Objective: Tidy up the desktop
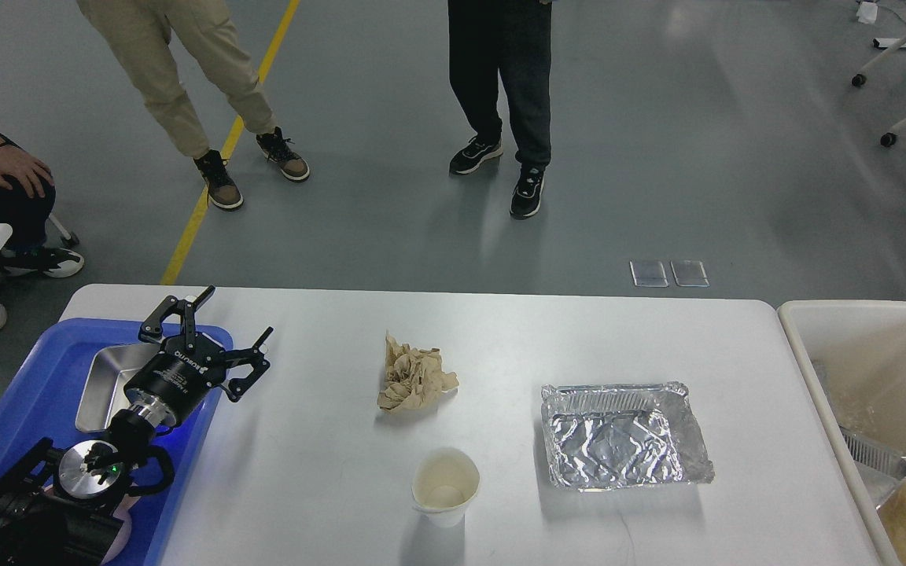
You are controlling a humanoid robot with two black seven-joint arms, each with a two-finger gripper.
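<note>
Large smooth white rectangular desktop (500, 330) spreads right of and beyond the left pincer (221, 334). Blue plastic tray (36, 393) sits under the pincer, at the desktop's left end. Crinkled silver foil tray (624, 436) well right. Crumpled brown paper wad (415, 382) nearer right. White paper cup (445, 485) right, nearer me. Left pincer released, fingers spread, holding nothing. Right pincer barely in view, only its fingertips showing at the right edge.

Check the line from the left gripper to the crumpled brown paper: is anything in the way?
Nothing visible is. The left gripper is open over the blue tray's right edge, and only bare desktop lies between it and the crumpled paper. The paper cup stands nearer the robot, off that line.
</note>
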